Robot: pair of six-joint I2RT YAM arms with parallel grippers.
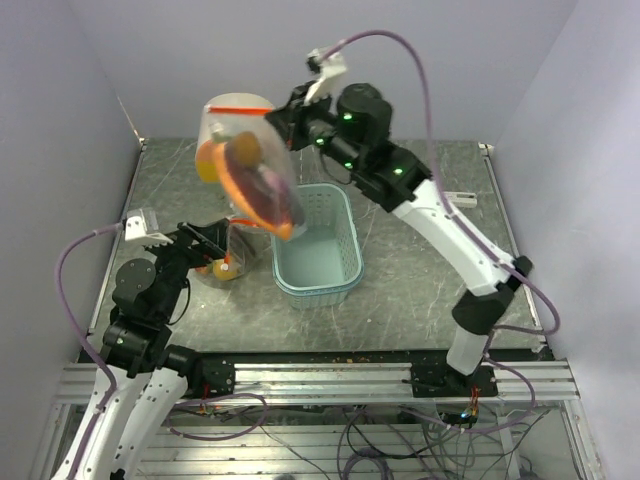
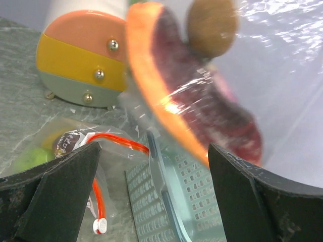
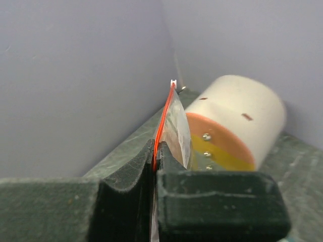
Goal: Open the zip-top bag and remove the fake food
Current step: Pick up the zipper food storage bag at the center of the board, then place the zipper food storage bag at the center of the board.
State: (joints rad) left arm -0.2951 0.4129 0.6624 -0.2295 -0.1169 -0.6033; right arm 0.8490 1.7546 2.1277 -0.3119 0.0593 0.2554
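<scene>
My right gripper [image 1: 283, 117] is shut on the red zip edge of a clear zip-top bag [image 1: 232, 128] and holds it high over the table's back left. In the right wrist view the zip strip [image 3: 162, 117] runs straight into the closed jaws of the right gripper [image 3: 154, 149]. Fake food fills the bag: a dark red-purple slice with an orange rim [image 1: 262, 187], a brown round piece [image 2: 212, 24] and an orange piece [image 1: 208, 160]. My left gripper [image 1: 215, 240] stands open below the bag, nothing between its fingers [image 2: 237, 186].
The bag's low end hangs by the left rim of a teal perforated basket [image 1: 345, 240]. A second clear bag with a red zip [image 2: 108, 140] lies on the table by the left gripper, a lime-green fruit [image 2: 29, 159] inside. A round cream-and-orange drawer box [image 3: 229, 133] stands behind.
</scene>
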